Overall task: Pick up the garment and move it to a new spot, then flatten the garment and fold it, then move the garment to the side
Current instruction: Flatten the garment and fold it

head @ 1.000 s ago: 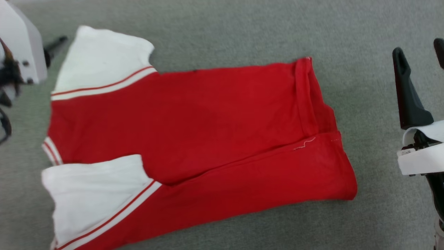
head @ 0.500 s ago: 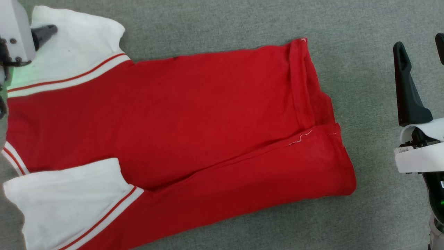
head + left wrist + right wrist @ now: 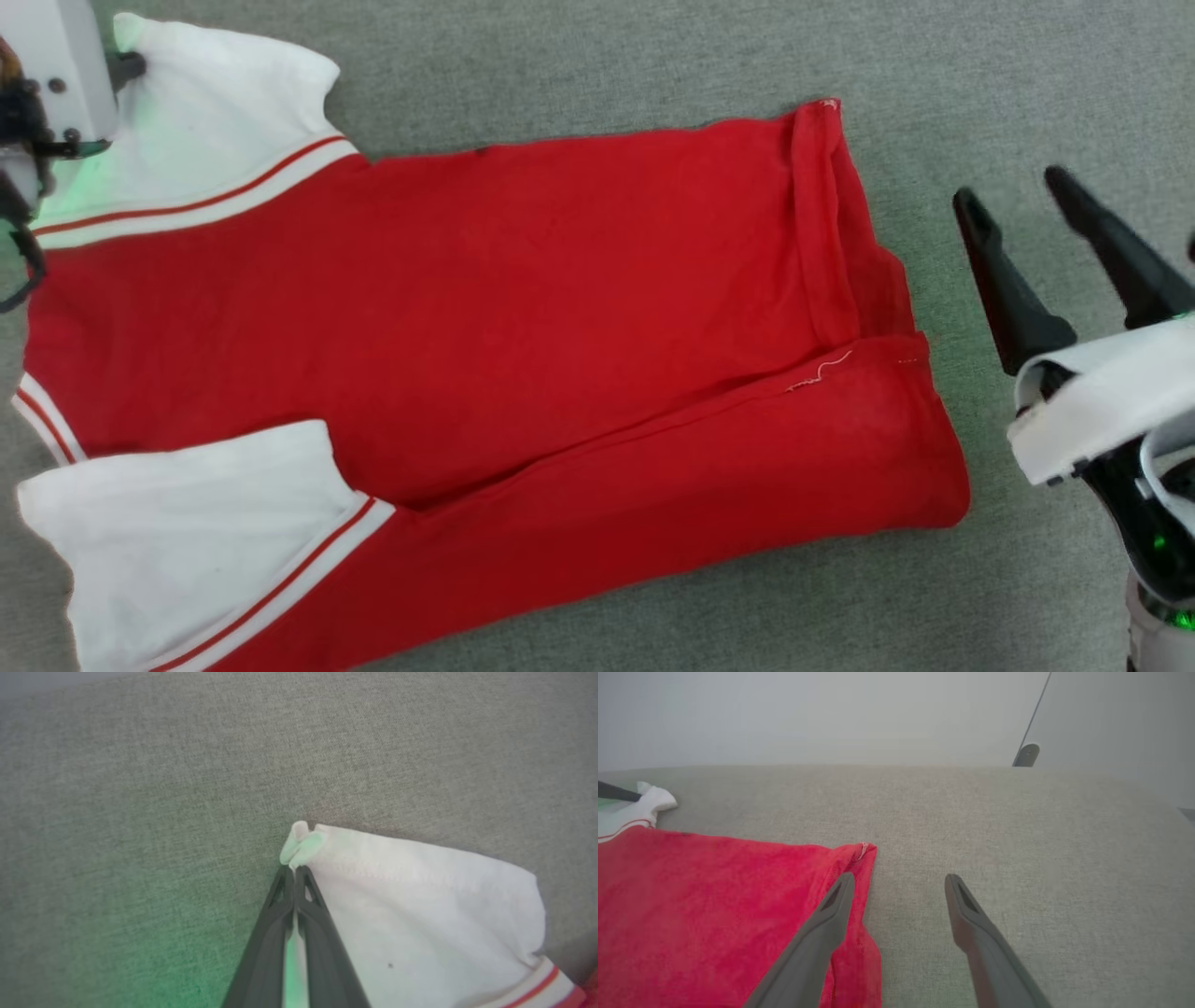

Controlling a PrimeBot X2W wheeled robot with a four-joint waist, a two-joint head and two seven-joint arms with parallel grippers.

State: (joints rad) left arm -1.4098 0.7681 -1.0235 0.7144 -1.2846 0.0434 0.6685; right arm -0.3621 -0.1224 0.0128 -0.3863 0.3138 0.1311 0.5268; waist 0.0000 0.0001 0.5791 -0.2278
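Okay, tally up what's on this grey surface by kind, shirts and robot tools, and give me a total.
garment: 1
tools: 2 (left tool shut on the garment, right tool open)
Total: 3

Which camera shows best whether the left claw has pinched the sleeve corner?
Left wrist view: the left claw is shut on the garment's sleeve corner. Head view half hides it; right wrist view shows it tiny.
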